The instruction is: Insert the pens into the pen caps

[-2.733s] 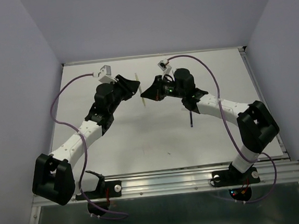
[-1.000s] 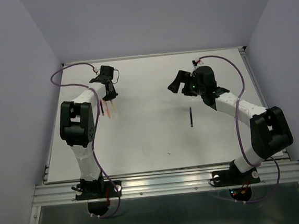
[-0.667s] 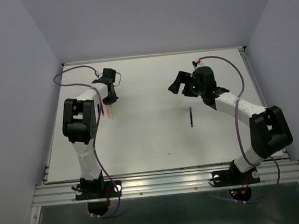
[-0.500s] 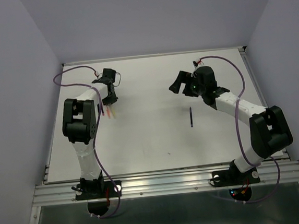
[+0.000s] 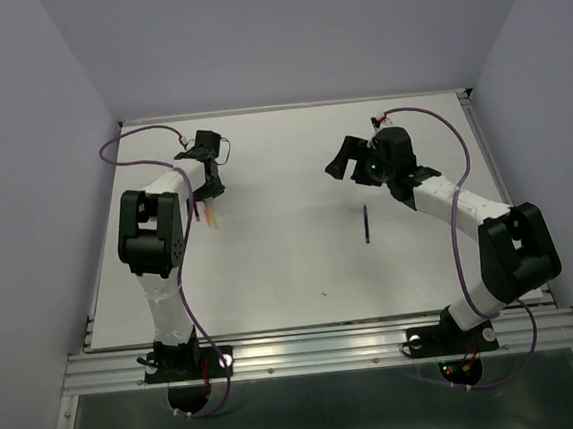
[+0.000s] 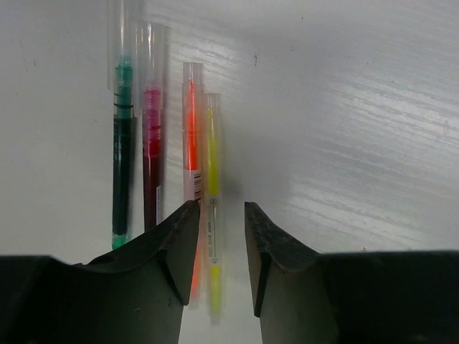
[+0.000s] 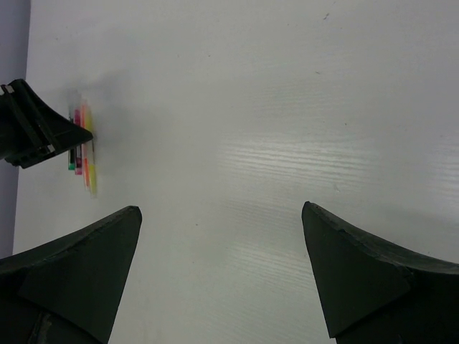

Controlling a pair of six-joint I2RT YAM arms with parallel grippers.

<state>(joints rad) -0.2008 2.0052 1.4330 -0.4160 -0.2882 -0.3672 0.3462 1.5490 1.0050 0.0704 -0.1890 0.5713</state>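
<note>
Four pens lie side by side at the table's left, each with its tip inside a clear pen cap (image 6: 123, 43): green (image 6: 122, 165), red (image 6: 151, 165), orange (image 6: 191, 136) and yellow (image 6: 213, 165). In the top view they show as a small coloured row (image 5: 207, 213). My left gripper (image 6: 222, 211) (image 5: 208, 181) hovers low over the row, open, with the yellow pen lying loose on the table between its fingers. A dark blue pen (image 5: 366, 224) lies alone right of centre. My right gripper (image 5: 342, 159) (image 7: 221, 209) hangs wide open and holds nothing.
The right wrist view shows the row of pens (image 7: 82, 143) and the left gripper (image 7: 43, 132) far off at its left. Purple cables loop over both arms. The table's raised rim (image 5: 287, 106) runs along the back, with walls close behind.
My left gripper's jaws have spread apart and let go of the yellow pen, which now rests beside the orange one. The right arm has moved down and aside, and its gripper has opened.
</note>
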